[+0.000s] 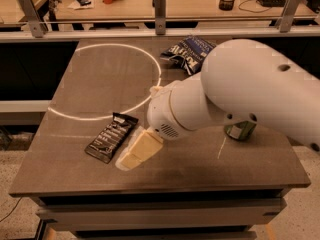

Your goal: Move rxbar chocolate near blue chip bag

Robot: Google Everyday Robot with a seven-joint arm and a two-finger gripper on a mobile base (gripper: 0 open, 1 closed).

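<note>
1 gripper (136,153) hangs low, just right of the rxbar chocolate (111,136), which lies flat on the table (75,84). The gripper is wide open. The blue chip bag (186,51) lies well apart, behind-right of the rxbar chocolate.

table (85,89): smooth top, matt grey-brown, faint streaks. rxbar chocolate (111,137): black wrapper, slight plastic sheen, white print. blue chip bag (187,53): crumpled foil, glossy on the creases. gripper (135,154), low over the table's front part just right of the bar: cream, smooth, matt, looks plastic. arm shell (250,89): white, smooth, satin plastic look. green can (240,130): shiny.
</note>
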